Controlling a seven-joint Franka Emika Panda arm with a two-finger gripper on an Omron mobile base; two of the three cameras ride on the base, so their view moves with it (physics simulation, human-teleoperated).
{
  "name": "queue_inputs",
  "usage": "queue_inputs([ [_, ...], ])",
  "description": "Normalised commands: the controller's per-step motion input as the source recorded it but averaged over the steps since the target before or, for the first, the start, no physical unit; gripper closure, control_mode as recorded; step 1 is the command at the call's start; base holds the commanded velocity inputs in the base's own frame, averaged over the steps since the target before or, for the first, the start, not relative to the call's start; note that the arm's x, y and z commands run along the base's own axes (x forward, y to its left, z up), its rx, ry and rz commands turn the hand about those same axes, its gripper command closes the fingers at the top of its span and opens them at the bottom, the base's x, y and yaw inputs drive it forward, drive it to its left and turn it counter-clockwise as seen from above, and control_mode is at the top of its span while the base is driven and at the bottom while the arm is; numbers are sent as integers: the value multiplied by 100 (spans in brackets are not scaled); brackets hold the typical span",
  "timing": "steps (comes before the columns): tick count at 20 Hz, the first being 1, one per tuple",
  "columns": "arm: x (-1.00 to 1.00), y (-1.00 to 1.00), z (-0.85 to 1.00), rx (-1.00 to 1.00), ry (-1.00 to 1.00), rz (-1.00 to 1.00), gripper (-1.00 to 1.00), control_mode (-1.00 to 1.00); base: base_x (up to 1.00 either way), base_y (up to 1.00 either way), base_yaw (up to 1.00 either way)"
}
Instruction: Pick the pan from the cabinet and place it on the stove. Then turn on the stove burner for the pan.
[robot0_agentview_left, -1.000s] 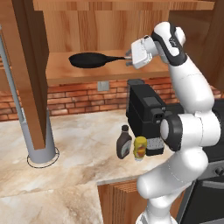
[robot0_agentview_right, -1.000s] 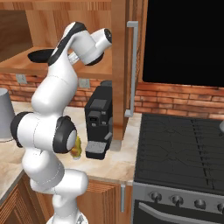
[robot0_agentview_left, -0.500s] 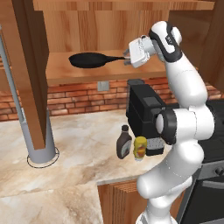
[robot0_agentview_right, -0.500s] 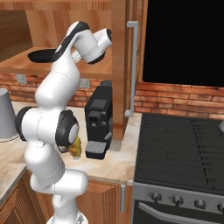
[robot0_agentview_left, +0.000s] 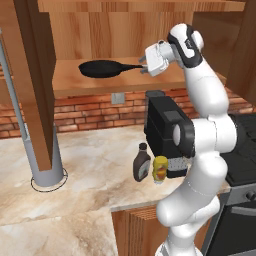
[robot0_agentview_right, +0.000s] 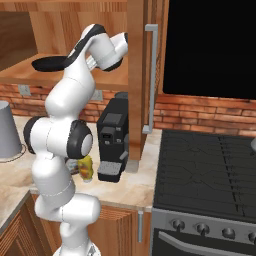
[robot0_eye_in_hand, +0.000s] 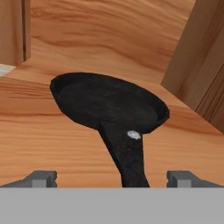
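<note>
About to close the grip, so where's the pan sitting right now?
The pan lies on the cabinet shelf, left of the open gripper in the left base view; its handle runs between the fingertips in the hand view.

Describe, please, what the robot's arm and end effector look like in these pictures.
The arm is glossy white, built of rounded segments with dark grey to black joints. The end effector has a boxy white body; its two small finger tips are dark grey and blocky. No cables show.

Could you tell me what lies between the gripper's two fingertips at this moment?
In the hand view, the pan's long black handle runs straight down between the open gripper's fingertips, with bare wooden cabinet shelf on either side of it.
</note>
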Motion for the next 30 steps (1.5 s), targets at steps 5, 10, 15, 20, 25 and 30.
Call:
queue_inputs([
  [5, 20, 0, -14, 0, 0, 2, -100, -100, 0, 0, 0],
  [10, 21, 0, -20, -1, 0, 2, -100, -100, 0, 0, 0],
  [15, 23, 0, -17, 0, 0, 1, -100, -100, 0, 0, 0],
  [20, 18, 0, -20, -1, 0, 1, -100, -100, 0, 0, 0],
  [25, 7, 0, -26, -2, 0, 0, -100, -100, 0, 0, 0],
  [30, 0, 0, -27, 0, 0, 1, -100, -100, 0, 0, 0],
])
